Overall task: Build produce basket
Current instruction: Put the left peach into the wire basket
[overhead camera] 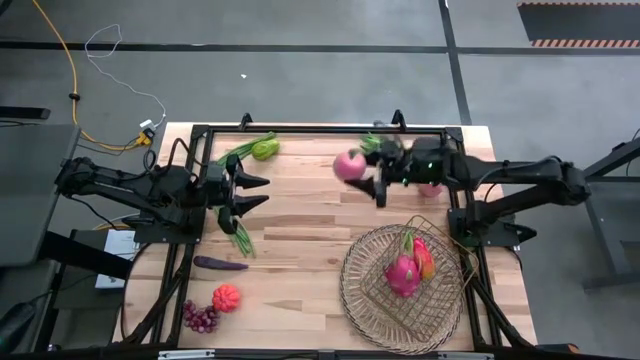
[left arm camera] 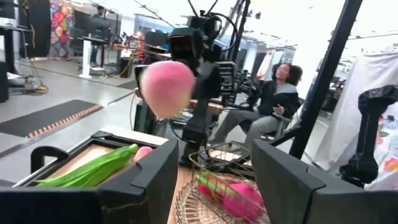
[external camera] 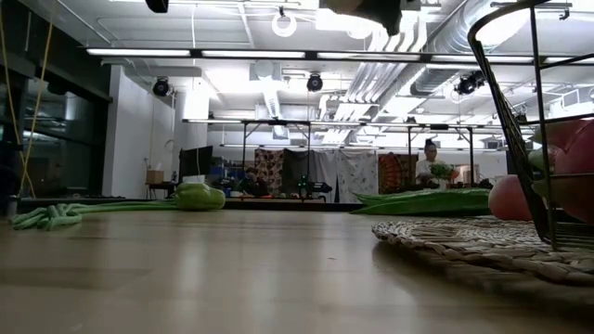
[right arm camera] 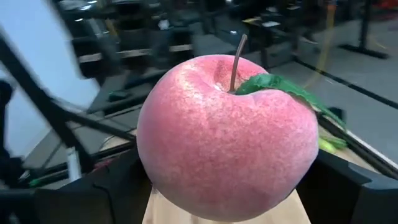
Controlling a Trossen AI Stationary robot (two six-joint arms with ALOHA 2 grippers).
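Observation:
My right gripper (overhead camera: 360, 173) is shut on a pink peach (overhead camera: 349, 165) with a stem and a green leaf, above the table's far middle. The peach fills the right wrist view (right arm camera: 227, 137). The round tan basket (overhead camera: 365, 300) stands at the near right with a pink dragon fruit (overhead camera: 403, 273) and a red-orange pepper (overhead camera: 425, 258) lying in it. My left gripper (overhead camera: 262, 192) is open and empty at the left middle, pointing toward the table's right edge. The left wrist view also shows the peach (left arm camera: 166, 87) in my right gripper. My right gripper pinches the peach between its two fingers, one on each side of its lower half (right arm camera: 149, 180). The fingers come level from the table's right side. The peach is lifted clear of the table, stem end up.
On the table lie a green pepper (overhead camera: 265, 149) and green beans (overhead camera: 238, 153) at the far left, more beans (overhead camera: 241, 236), an eggplant (overhead camera: 220, 264), a pumpkin (overhead camera: 226, 297) and grapes (overhead camera: 200, 317) at the near left. A second pink fruit (overhead camera: 431, 189) lies under my right arm. A person (left arm camera: 280, 93) sits beyond the table.

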